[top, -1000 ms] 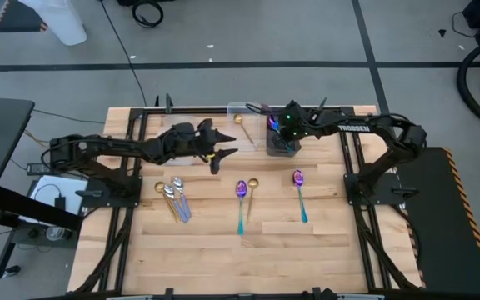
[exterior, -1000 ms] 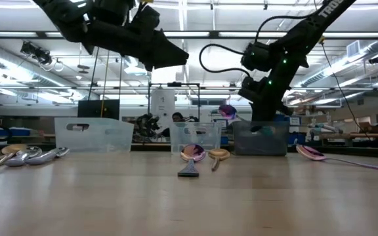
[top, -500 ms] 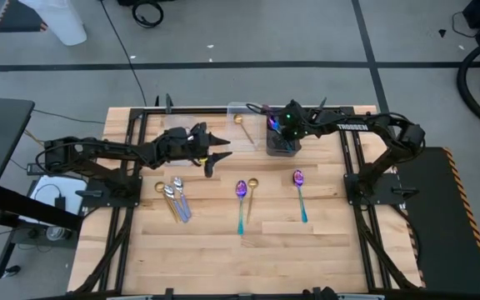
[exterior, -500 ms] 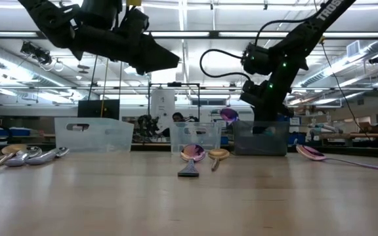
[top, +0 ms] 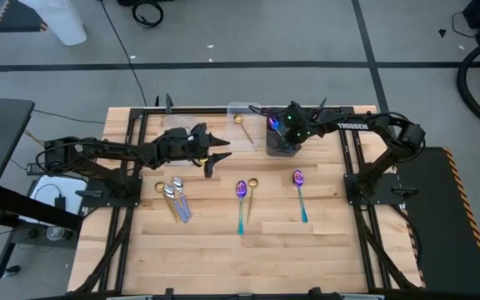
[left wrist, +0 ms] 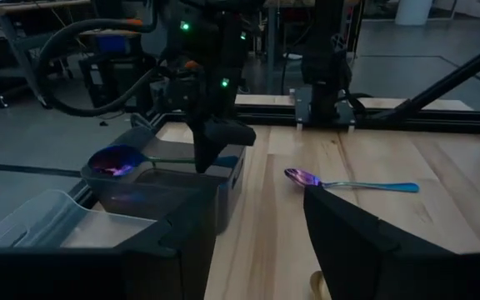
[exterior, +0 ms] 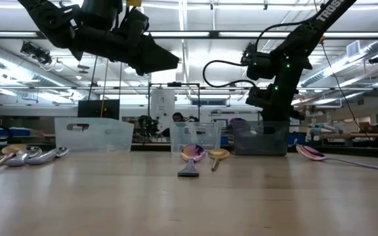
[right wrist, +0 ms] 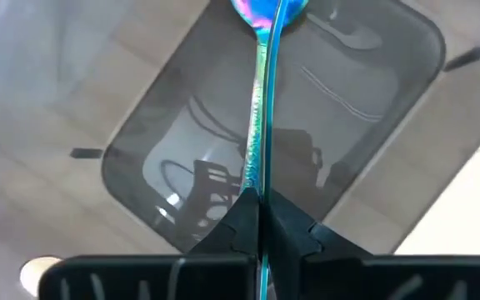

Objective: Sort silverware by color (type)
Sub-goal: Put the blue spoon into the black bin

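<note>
The table [top: 223, 250] is light wood with pale stripes. The arms are black. The right gripper [right wrist: 259, 218] holds a spoon [right wrist: 262, 108] with a shiny blue-purple bowl and a teal-green handle. The bin [right wrist: 182, 150] under it is dark smoky grey. Two more purple spoons [top: 241, 200] with teal handles lie on the wood. A gold spoon [top: 252, 190] lies beside one of them. Silver spoons [top: 176, 200] lie near another gold spoon [top: 164, 195]. The other two bins [exterior: 94, 134] are clear.

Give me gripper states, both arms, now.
Left gripper: open, holding nothing, above the table near the clear bins.
Right gripper: shut on an iridescent spoon by its teal handle, over the dark bin.
</note>
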